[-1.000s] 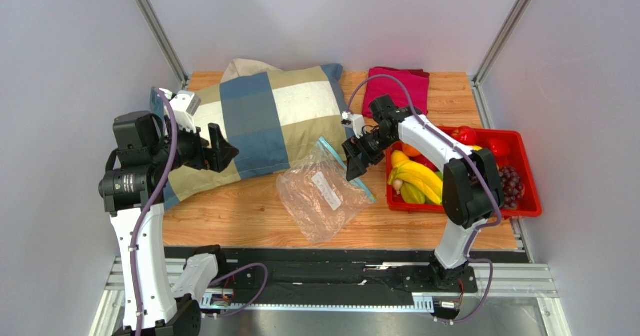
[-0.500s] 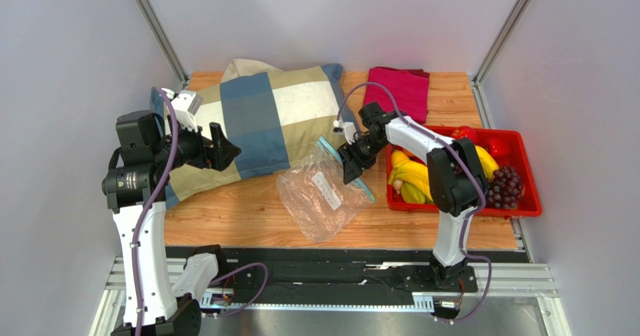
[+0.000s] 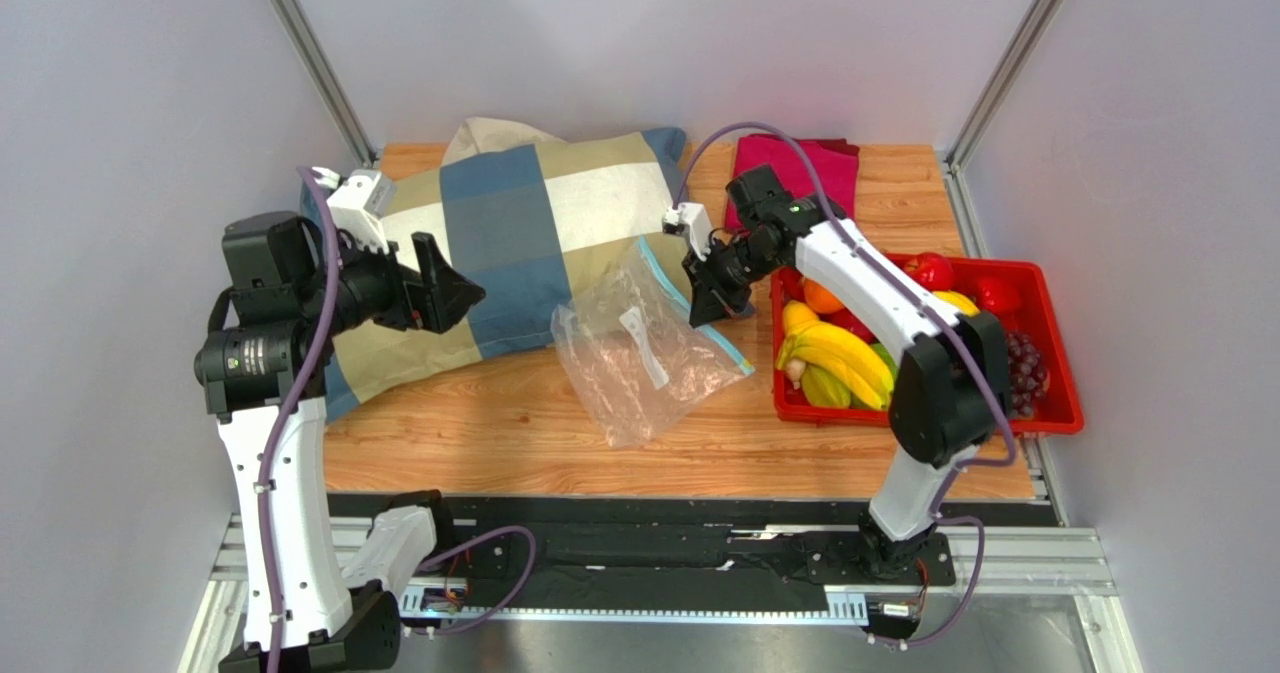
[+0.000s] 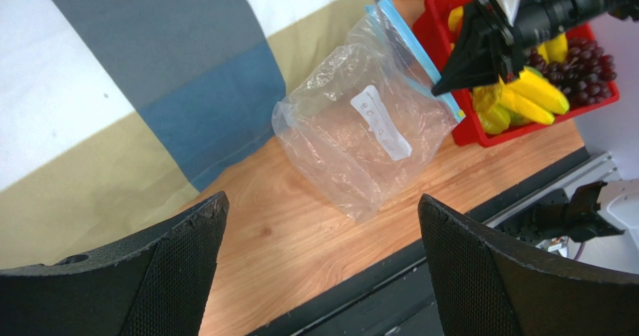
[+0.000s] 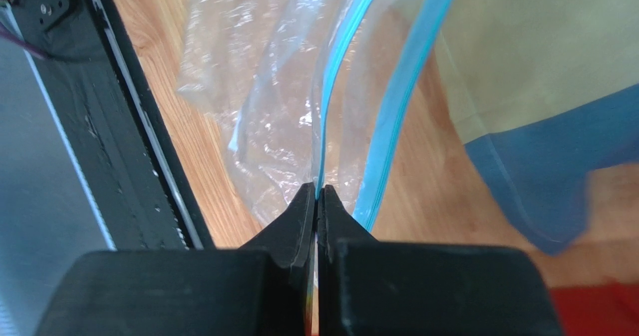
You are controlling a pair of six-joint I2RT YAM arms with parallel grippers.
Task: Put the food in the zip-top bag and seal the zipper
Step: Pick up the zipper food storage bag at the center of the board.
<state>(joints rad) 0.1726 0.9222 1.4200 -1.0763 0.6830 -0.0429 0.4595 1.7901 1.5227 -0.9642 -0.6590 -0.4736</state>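
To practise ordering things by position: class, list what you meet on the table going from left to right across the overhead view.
pillow → zip-top bag → banana bunch → purple grapes. Both fruits lie in the red tray.

The clear, crinkly zip-top bag (image 3: 643,355) is lying spread out in front of the right end effector (image 3: 703,313), its mouth gaping. One lip of its teal zipper (image 4: 416,53) is sitting pinched between the fingertips. The glossy food (image 3: 836,361) is lying heaped just to the right of that end effector.
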